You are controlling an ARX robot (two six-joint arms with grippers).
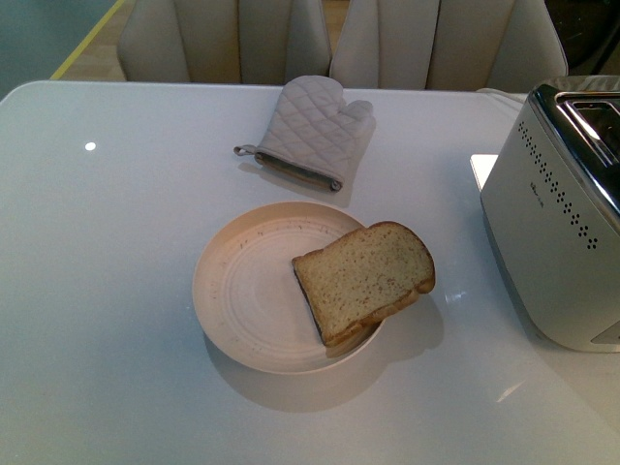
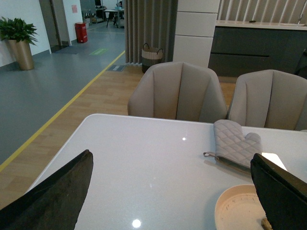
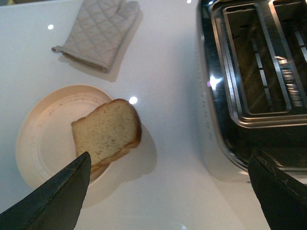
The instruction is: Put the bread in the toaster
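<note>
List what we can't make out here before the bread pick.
- Front view: the right edge cuts off the toaster; its side lettering is too small to read.
- Right wrist view: the edge crops the toaster slots; their depths are dark.
- All views: the bread hides its underside and the plate beneath.
- Left wrist view: one of the left fingers covers nearly all the bread.

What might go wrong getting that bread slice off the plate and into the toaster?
The tan, brown-crusted bread slice overhangs the round cream plate's rim; a grasp could tip it off or shift the plate. The boxy white toaster's chrome slots look narrow, so a tilted slice may catch.
</note>
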